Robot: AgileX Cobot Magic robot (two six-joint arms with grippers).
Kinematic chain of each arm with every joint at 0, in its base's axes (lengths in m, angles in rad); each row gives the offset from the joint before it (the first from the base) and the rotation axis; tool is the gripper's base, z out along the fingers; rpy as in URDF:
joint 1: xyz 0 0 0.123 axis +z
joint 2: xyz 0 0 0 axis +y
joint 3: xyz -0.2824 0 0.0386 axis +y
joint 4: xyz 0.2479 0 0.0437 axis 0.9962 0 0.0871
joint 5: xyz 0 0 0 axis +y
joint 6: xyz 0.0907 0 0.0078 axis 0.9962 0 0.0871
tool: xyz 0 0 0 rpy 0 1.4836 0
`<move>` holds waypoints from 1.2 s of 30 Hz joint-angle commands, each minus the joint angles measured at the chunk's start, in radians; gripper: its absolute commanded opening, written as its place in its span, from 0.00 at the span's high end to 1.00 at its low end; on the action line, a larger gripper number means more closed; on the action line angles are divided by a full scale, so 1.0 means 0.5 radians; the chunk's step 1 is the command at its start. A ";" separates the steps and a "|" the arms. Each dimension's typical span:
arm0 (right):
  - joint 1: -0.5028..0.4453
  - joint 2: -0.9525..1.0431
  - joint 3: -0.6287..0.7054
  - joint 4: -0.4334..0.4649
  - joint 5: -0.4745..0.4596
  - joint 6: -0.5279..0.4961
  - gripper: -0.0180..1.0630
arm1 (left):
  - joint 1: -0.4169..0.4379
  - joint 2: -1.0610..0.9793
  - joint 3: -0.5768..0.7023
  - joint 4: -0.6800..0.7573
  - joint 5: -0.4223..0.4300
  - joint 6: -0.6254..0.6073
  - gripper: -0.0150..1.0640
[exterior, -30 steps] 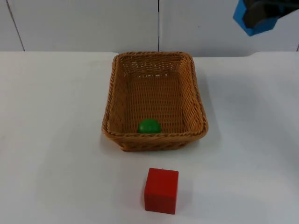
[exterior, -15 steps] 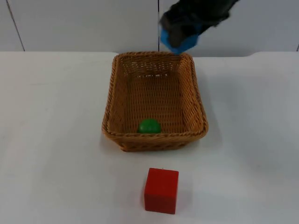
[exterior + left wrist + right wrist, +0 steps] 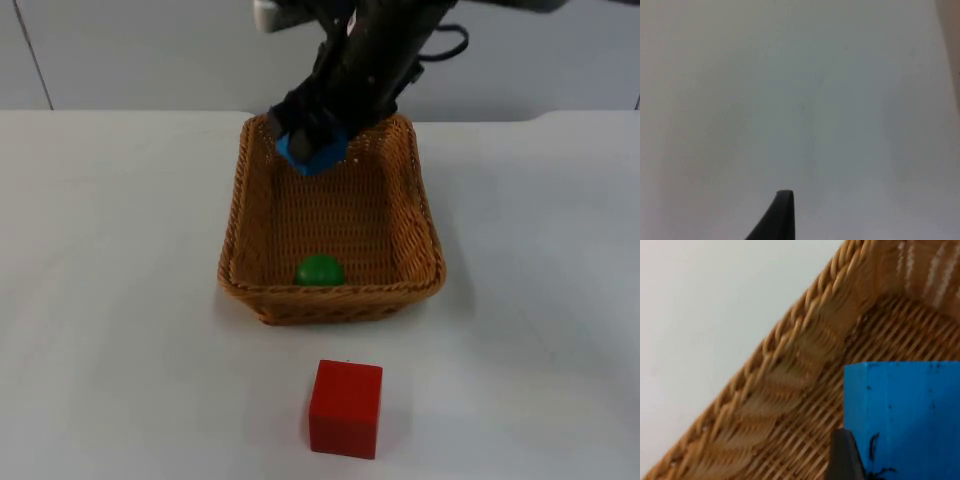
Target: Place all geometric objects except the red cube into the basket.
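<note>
The right gripper (image 3: 318,140) clamps one blue block (image 3: 312,153) above the far end of the basket (image 3: 413,215). One green ball (image 3: 320,270) lies in the basket's near end; one red cube (image 3: 346,408) sits on the table (image 3: 120,300) in front. The left gripper's (image 3: 782,212) jaw state cannot be told.

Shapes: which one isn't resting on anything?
The blue block. The right gripper holds it above the basket, while the green ball lies inside and the red cube sits on the table.

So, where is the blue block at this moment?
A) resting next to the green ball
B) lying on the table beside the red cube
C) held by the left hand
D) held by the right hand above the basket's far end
D: the right hand grips the blue block over the basket.
</note>
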 commanded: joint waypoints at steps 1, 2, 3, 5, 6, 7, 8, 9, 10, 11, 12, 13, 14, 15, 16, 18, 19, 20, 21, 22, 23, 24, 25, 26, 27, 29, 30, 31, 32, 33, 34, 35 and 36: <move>0.013 0.027 -0.034 0.019 0.014 0.023 0.78 | 0.005 -0.009 0.010 -0.029 -0.011 -0.018 0.01; 0.013 0.042 -0.034 0.015 0.022 0.032 0.75 | 0.005 -0.009 0.010 -0.029 -0.011 -0.018 0.01; 0.013 0.065 -0.034 0.015 0.040 0.032 0.70 | 0.005 -0.009 0.010 -0.029 -0.011 -0.018 0.01; 0.013 0.070 -0.034 0.015 0.051 0.032 0.65 | 0.005 -0.009 0.010 -0.029 -0.011 -0.018 0.01; 0.013 0.070 -0.034 0.015 0.060 0.038 0.58 | 0.005 -0.009 0.010 -0.029 -0.011 -0.018 0.01; 0.013 0.070 -0.034 0.011 0.059 0.065 0.51 | 0.005 -0.009 0.010 -0.029 -0.011 -0.018 0.01; 0.013 0.070 -0.034 0.011 0.059 0.070 0.44 | 0.005 -0.009 0.010 -0.029 -0.011 -0.018 0.01; 0.013 0.070 -0.034 0.011 0.059 0.070 0.44 | 0.005 -0.009 0.010 -0.029 -0.011 -0.018 0.01; 0.013 0.070 -0.034 0.011 0.060 0.070 0.37 | 0.005 -0.009 0.010 -0.029 -0.011 -0.018 0.01; 0.013 0.066 -0.034 0.011 0.064 0.070 0.32 | 0.005 -0.009 0.010 -0.029 -0.011 -0.018 0.01; 0.013 0.063 -0.034 0.011 0.073 0.070 0.29 | 0.005 -0.009 0.010 -0.029 -0.011 -0.018 0.01; 0.013 0.038 -0.034 0.015 0.093 0.075 0.26 | 0.005 -0.009 0.010 -0.029 -0.011 -0.018 0.01; 0.013 0.038 -0.034 0.015 0.093 0.075 0.26 | 0.005 -0.009 0.010 -0.029 -0.011 -0.018 0.01; 0.013 0.014 -0.034 0.015 0.108 0.075 0.26 | 0.005 -0.009 0.010 -0.029 -0.015 -0.018 0.01; 0.013 -0.021 -0.034 0.015 0.121 0.075 0.26 | 0.005 -0.009 0.010 -0.029 -0.015 -0.018 0.01; 0.013 -0.120 -0.034 0.015 0.154 0.075 0.26 | 0.005 -0.009 0.010 -0.029 -0.015 -0.018 0.01; 0.013 -0.120 -0.034 0.015 0.154 0.075 0.26 | 0.005 -0.009 0.010 -0.029 -0.015 -0.018 0.01; 0.013 -0.173 -0.034 0.015 0.183 0.075 0.26 | 0.005 -0.009 0.010 -0.029 -0.015 -0.018 0.01; 0.013 -0.242 -0.034 0.015 0.207 0.075 0.26 | 0.005 -0.009 0.010 -0.029 -0.019 -0.018 0.01; 0.013 -0.318 -0.034 0.015 0.244 0.075 0.26 | 0.005 -0.009 0.010 -0.029 -0.019 -0.018 0.01; 0.013 -0.384 -0.034 0.015 0.285 0.075 0.26 | 0.005 -0.009 0.010 -0.029 -0.019 -0.018 0.01; 0.013 -0.461 -0.034 0.015 0.317 0.075 0.26 | 0.005 -0.009 0.010 -0.029 -0.019 -0.018 0.01; 0.013 -0.461 -0.034 0.015 0.317 0.075 0.26 | 0.005 -0.009 0.010 -0.029 -0.019 -0.018 0.01; 0.013 -0.542 -0.034 0.015 0.352 0.075 0.26 | 0.005 -0.009 0.010 -0.029 -0.019 -0.018 0.01; 0.013 -0.617 -0.034 0.015 0.386 0.075 0.26 | 0.005 -0.009 0.010 -0.029 -0.019 -0.018 0.01; 0.013 -0.753 -0.034 0.015 0.441 0.075 0.26 | 0.005 -0.009 0.010 -0.037 -0.016 -0.018 0.01; 0.013 -0.819 -0.034 0.015 0.469 0.075 0.26 | 0.005 -0.009 0.010 -0.037 -0.016 -0.018 0.01; 0.013 -0.819 -0.034 0.015 0.469 0.075 0.26 | 0.005 -0.009 0.010 -0.037 -0.016 -0.018 0.01; 0.013 -0.873 -0.034 0.015 0.498 0.075 0.26 | 0.005 -0.009 0.010 -0.037 -0.016 -0.018 0.01; 0.013 -0.929 -0.034 0.007 0.516 0.075 0.26 | 0.005 -0.009 0.010 -0.037 -0.016 -0.018 0.01; 0.013 -0.979 -0.034 0.006 0.540 0.075 0.26 | 0.005 -0.009 0.010 -0.037 -0.016 -0.018 0.01; 0.013 -1.039 -0.034 0.006 0.585 0.075 0.26 | 0.005 -0.009 0.010 -0.037 -0.016 -0.018 0.01; 0.013 -1.039 -0.034 0.006 0.585 0.075 0.26 | 0.005 -0.009 0.010 -0.037 -0.016 -0.018 0.01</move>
